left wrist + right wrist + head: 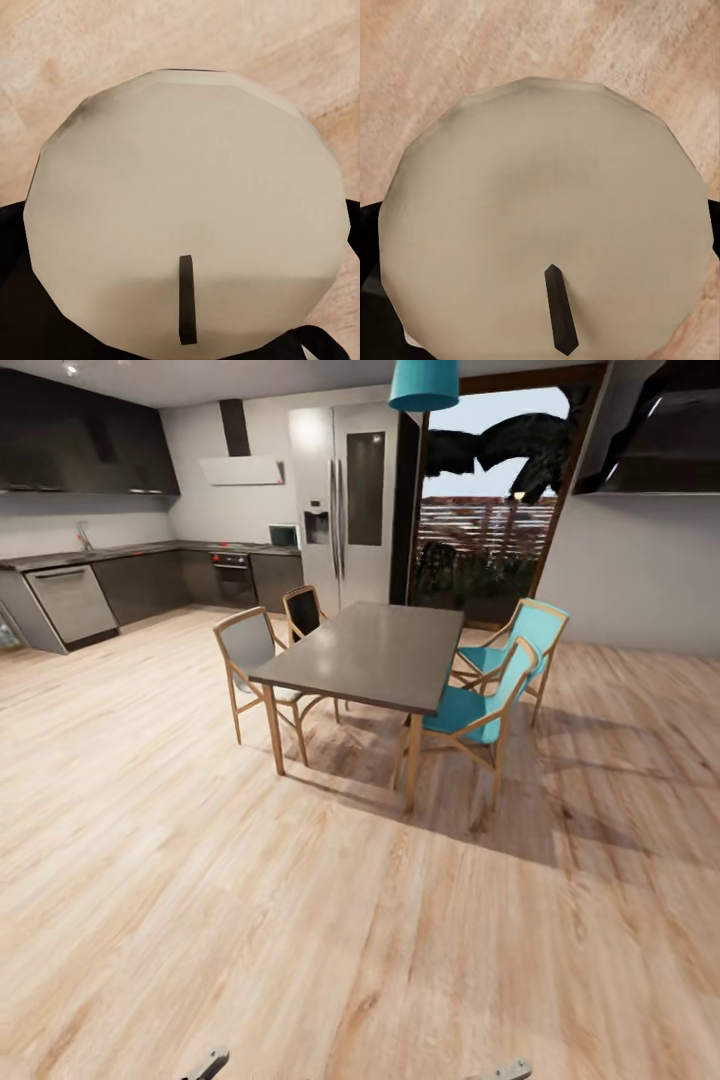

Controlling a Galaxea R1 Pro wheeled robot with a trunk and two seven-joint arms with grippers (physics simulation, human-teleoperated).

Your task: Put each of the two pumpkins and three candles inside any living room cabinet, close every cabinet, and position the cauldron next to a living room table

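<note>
A pale grey-beige candle (187, 172) with a short black wick sits very close in the left wrist view, end-on, between the dark fingers (15, 300) of my left gripper (207, 1065). A second candle (547, 202) of the same look sits the same way in the right wrist view, held by my right gripper (513, 1070). Wood floor lies behind both candles. In the head view both grippers just peek in at the near edge. The pumpkins, the cabinet, the cauldron and the low glass table are out of view.
A dark dining table (370, 650) with several wooden chairs, two of them teal (480, 705), stands ahead on the wood floor. Glossy kitchen cupboards (150, 585) line the far left, a fridge (345, 500) stands behind the table, and open floor (300, 920) lies in front of me.
</note>
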